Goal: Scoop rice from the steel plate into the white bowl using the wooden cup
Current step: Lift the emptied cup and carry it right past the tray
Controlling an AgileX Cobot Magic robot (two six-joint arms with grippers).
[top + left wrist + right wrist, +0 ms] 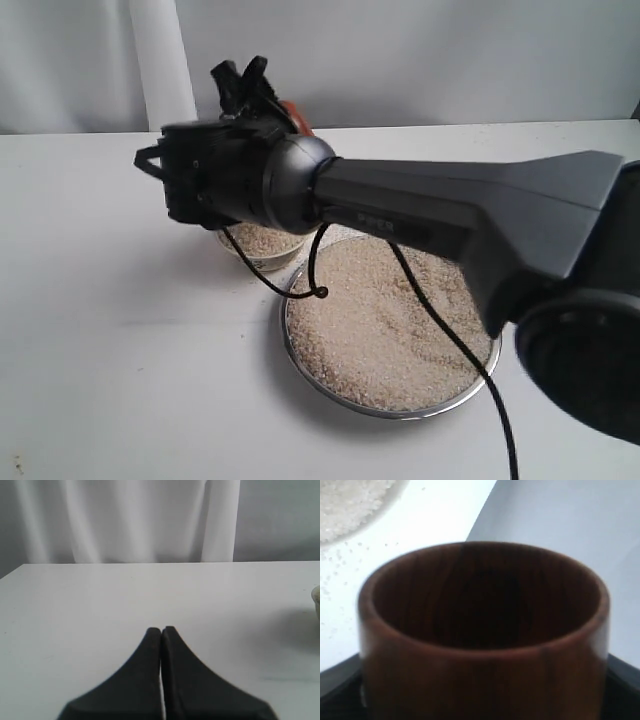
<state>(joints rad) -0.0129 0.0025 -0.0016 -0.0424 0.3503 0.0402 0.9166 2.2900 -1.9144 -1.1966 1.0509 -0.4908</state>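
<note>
My right gripper (262,95) reaches across the table and hangs above the white bowl (262,262). It is shut on the wooden cup (480,645), whose dark inside looks empty. Only a reddish sliver of the cup (293,111) shows behind the wrist in the exterior view. The bowl holds rice (265,240). Beside it, nearer the camera, the steel plate (400,412) is heaped with rice (390,320). More rice (345,500) and loose grains lie beyond the cup in the right wrist view. My left gripper (161,630) is shut on nothing, over bare table.
The white table runs back to a pale curtain and wall. The right arm's black cable (440,320) hangs over the plate. A sliver of the bowl's rim (316,600) shows at the edge of the left wrist view.
</note>
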